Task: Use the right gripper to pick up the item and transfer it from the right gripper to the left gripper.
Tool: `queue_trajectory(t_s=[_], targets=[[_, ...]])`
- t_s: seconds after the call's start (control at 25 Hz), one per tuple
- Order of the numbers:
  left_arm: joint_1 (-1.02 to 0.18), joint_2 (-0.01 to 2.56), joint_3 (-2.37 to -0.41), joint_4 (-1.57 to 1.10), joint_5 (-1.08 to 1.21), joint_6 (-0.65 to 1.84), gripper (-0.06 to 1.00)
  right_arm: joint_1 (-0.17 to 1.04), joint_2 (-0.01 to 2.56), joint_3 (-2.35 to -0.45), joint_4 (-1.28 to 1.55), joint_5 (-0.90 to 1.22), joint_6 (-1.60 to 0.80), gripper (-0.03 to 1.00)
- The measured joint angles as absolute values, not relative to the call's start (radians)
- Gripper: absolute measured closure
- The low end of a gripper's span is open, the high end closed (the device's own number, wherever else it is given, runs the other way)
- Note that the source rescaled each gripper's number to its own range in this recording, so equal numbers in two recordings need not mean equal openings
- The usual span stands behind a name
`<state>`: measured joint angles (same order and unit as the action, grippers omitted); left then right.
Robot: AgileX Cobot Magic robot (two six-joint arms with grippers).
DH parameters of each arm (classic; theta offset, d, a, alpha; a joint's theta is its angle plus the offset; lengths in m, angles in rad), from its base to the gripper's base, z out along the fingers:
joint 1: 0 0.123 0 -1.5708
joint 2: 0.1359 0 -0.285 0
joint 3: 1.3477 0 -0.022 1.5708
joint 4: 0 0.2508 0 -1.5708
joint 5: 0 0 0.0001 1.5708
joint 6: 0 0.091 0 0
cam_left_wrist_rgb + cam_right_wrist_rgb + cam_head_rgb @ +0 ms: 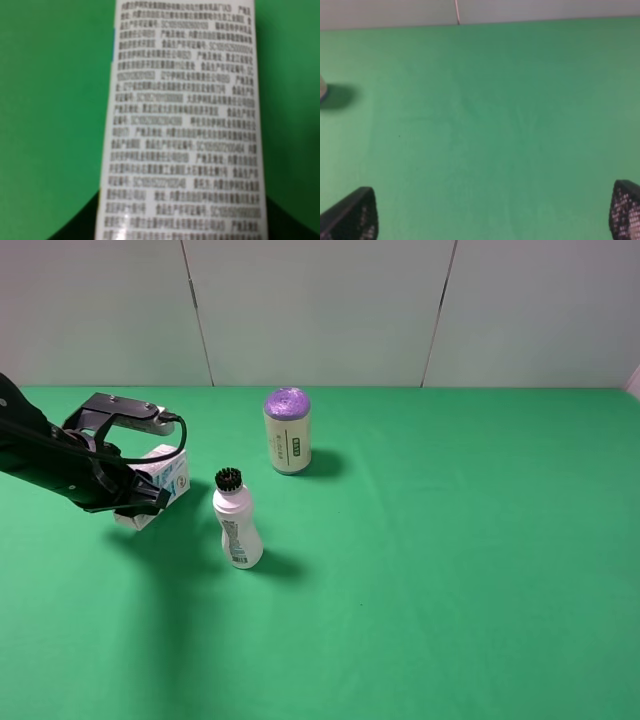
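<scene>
The white milk carton (160, 478) with blue print sits tilted in my left gripper (148, 498) at the left of the green table, with its shadow on the cloth below. In the left wrist view the carton's printed side (182, 125) fills the middle, and the dark fingers show in part at the bottom, on both sides of it. My right gripper (487, 215) is out of the exterior view. In its wrist view the two fingertips (350, 217) stand wide apart over bare green cloth, holding nothing.
A white bottle with a black brush cap (237, 522) stands just right of the carton. A cream cylinder with a purple top (287, 430) stands further back. The green table (450, 570) ends at a pale wall behind.
</scene>
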<state>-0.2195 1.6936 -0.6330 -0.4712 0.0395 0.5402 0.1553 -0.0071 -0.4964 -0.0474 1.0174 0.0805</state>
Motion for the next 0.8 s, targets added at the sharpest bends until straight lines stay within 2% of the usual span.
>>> queue_trajectory(t_s=[0.4, 0.44, 0.52, 0.6, 0.68, 0.8], targets=[[-0.219, 1.694, -0.633, -0.472, 0.025, 0.521, 0.92, 0.155, -0.007, -0.496, -0.047, 1.017, 0.08, -0.03], [-0.219, 1.694, -0.633, -0.472, 0.021, 0.521, 0.81, 0.155, -0.007, -0.496, -0.047, 1.017, 0.08, -0.03], [-0.219, 1.694, -0.635, -0.473, -0.01, 0.513, 0.38, 0.155, -0.007, -0.496, -0.047, 1.017, 0.08, -0.03], [-0.219, 1.694, -0.636, -0.475, -0.019, 0.513, 0.12, 0.155, -0.007, -0.496, -0.047, 1.017, 0.08, -0.03], [-0.219, 1.694, -0.636, -0.475, -0.019, 0.513, 0.02, 0.155, -0.007, -0.496, -0.047, 1.017, 0.08, -0.03], [-0.219, 1.694, -0.636, -0.475, -0.011, 0.514, -0.04, 0.155, -0.007, -0.496, -0.047, 1.017, 0.08, -0.03]])
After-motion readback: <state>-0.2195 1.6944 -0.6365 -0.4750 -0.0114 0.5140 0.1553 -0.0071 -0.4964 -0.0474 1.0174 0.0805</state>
